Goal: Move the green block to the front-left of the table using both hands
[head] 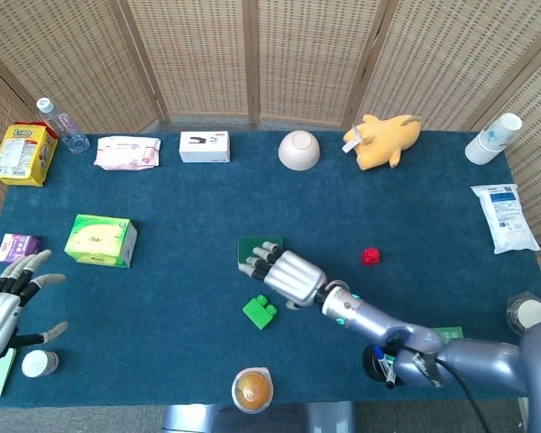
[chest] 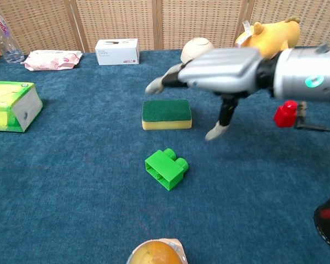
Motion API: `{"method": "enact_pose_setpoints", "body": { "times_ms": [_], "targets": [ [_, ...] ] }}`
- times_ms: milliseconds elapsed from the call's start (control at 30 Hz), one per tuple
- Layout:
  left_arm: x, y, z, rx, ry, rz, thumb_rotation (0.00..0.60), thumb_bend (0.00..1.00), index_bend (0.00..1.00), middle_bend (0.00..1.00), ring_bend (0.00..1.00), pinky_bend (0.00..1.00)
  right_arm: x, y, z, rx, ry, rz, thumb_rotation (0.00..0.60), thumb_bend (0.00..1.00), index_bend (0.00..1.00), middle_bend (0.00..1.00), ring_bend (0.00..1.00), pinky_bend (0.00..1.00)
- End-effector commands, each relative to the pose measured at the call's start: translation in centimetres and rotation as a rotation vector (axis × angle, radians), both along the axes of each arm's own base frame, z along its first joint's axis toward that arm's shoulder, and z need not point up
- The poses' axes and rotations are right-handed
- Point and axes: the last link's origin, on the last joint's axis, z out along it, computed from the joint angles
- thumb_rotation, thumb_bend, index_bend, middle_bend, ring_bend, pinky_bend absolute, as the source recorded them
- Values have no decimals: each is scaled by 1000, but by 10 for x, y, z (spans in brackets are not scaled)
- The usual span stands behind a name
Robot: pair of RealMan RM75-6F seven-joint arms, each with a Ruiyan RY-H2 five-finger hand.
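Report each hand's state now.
Left hand: open, holding nothing.
Right hand: open, lifted clear of the green block.

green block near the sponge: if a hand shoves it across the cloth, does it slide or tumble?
Probably slides. The green block sits low and flat on the table, so tipping looks unlikely. It looks like rigid, light plastic, so a push off-centre may spin it. The carpet-like cover may drag a little.

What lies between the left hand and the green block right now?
Only bare blue tabletop. In the head view the left hand sits open at the table's left edge, and nothing stands on the stretch across to the green block.
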Motion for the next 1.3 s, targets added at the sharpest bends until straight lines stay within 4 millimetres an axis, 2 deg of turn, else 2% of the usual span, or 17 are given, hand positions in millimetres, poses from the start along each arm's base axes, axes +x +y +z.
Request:
{"method": "enact_pose_setpoints", "body": {
  "times_ms": [33, 200, 333, 433, 767, 967, 1300],
  "targets": [
    [3, 3, -3, -14, 7, -12, 560, 228, 270, 30, 0, 0, -16, -4, 33, -89, -47, -75, 600, 0, 0, 147, 77, 151],
    [15, 14, -8, -63, 47, -75, 561, 227, 270, 38, 0, 0, -41, -12, 81, -221, -127, -205, 600, 2, 29, 147, 77, 150],
    [30, 28, -13, -131, 72, -153, 555, 227, 270, 37, 0, 0, -62, -15, 112, -310, -166, -293, 600, 15, 51, 147, 77, 150],
    [41, 39, -19, -193, 91, -204, 546, 227, 269, 37, 0, 0, -74, -16, 127, -356, -179, -339, 600, 30, 70, 149, 77, 151],
    [86, 77, -54, -333, 124, -363, 542, 227, 267, 50, 0, 0, -120, -11, 168, -538, -151, -408, 600, 81, 199, 159, 75, 151],
    [114, 92, -82, -431, 116, -462, 544, 228, 265, 37, 0, 0, -146, 6, 190, -641, -149, -482, 600, 95, 200, 158, 74, 151],
    [145, 103, -112, -510, 119, -564, 544, 229, 262, 37, 0, 0, -167, 30, 211, -740, -138, -542, 600, 95, 202, 160, 73, 151]
  ]
}}
